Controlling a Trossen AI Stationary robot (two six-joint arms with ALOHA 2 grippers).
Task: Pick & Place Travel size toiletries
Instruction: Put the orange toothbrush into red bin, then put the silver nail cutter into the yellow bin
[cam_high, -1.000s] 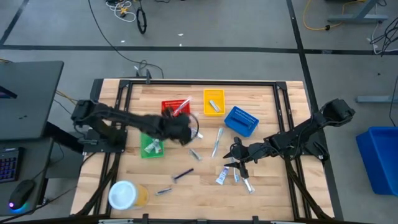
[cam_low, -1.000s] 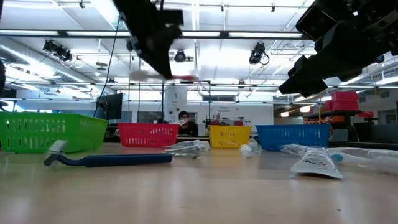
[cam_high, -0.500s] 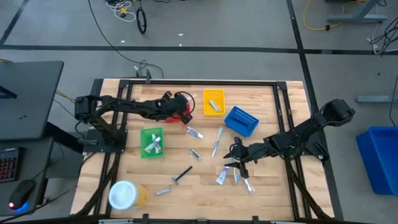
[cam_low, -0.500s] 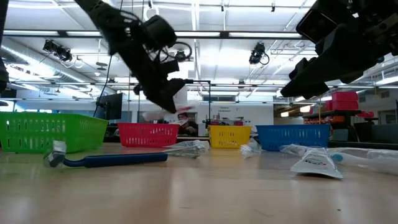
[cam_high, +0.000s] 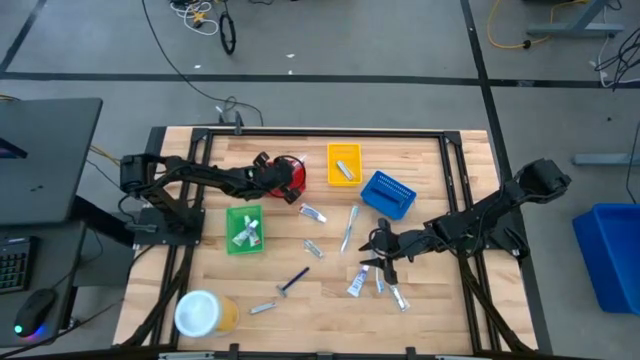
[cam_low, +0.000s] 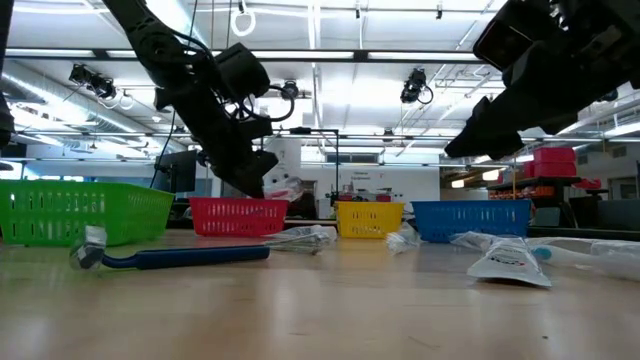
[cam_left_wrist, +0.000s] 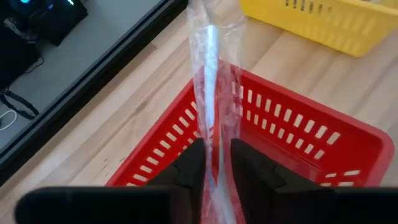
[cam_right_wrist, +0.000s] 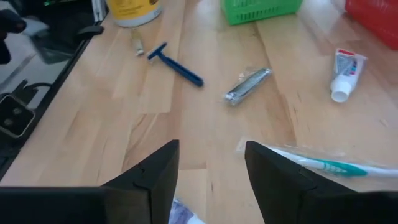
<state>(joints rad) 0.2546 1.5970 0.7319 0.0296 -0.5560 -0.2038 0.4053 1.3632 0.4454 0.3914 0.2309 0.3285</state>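
— Why is the left gripper (cam_left_wrist: 214, 171) over the red slotted plastic basket (cam_left_wrist: 298, 134)?
— I sort by basket; its fingers pinch a slim toothbrush in clear wrap (cam_left_wrist: 213, 74), reaching ahead over the basket.
— And the right gripper (cam_right_wrist: 208, 177)?
— Spread, empty. Just beyond lies a wrapped green-handled toothbrush (cam_right_wrist: 323, 163), farther the blue plastic razor (cam_right_wrist: 177, 65).
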